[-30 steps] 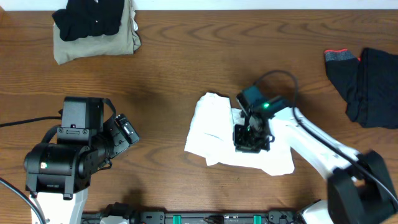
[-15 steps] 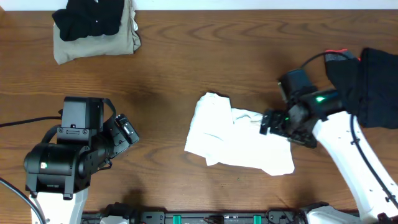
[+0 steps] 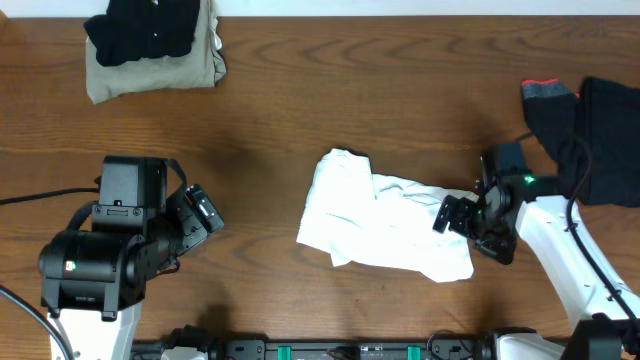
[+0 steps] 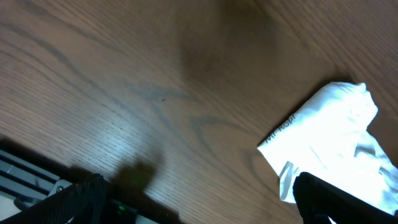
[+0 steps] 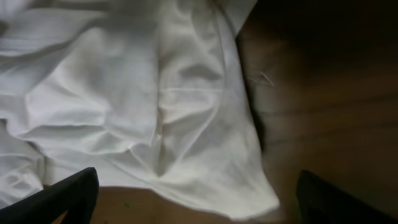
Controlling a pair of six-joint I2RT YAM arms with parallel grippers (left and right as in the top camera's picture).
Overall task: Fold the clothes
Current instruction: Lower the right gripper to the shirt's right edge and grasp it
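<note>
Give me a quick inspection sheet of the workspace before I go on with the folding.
Surface: wooden table, bare brown grain, no spills seen.
Job's things: white shirt crumpled at centre, not folded; black garment lying on khaki garment, far left corner; black clothes heaped at right edge.
Clutter: nothing seen.
Grippers: left gripper open over bare wood, holding nothing; right gripper open at the shirt's right edge, holding nothing.
Cables: left black cable runs off the left edge; right black cable loops along the right arm.
Surroundings: black rail along the near edge.

White arm links [image 3: 556, 245], black motor housings [image 3: 95, 265]
</note>
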